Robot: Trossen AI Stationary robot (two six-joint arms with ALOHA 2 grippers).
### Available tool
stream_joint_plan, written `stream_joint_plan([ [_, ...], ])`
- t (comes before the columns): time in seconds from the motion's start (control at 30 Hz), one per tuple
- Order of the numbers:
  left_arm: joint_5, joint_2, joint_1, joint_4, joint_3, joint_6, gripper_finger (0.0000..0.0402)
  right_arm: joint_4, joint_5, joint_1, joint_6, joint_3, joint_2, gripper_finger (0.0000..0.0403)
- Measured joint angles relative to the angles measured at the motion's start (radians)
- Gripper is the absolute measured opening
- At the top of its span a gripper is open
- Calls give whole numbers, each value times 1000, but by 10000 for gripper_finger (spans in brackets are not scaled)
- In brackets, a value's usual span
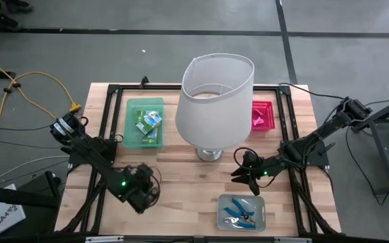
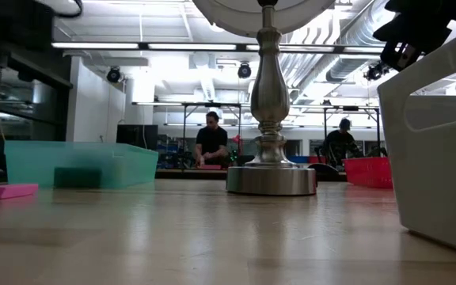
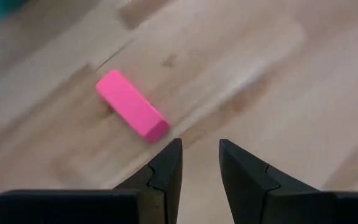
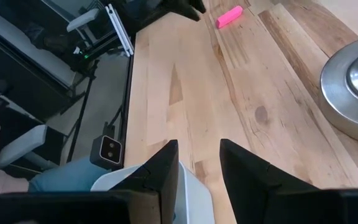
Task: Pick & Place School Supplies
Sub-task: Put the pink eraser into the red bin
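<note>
Left hand hovers part-open, empty, just beside the pink eraser — right hand part-open, empty, above the desk.

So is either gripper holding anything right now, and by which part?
Nothing is held. The left gripper is open above the pink eraser; the right gripper is open and empty.
</note>
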Motion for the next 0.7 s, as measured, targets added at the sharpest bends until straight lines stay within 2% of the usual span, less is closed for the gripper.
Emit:
stream_joint_plan([
  [0.1,48,-3,37,1,0,-212,98,0,0,0,0,0,0,110],
  [0.17,85,-4,59,2,0,-258,99,0,0,0,-4,0,0,110],
  [0.33,153,-4,132,0,1,-262,99,0,-4,0,-27,0,0,110],
  [0.53,281,-4,227,0,1,-237,99,0,-24,0,-71,0,0,110],
  [0.7,296,-4,270,0,1,-255,99,-1,-26,0,-105,0,0,110],
])
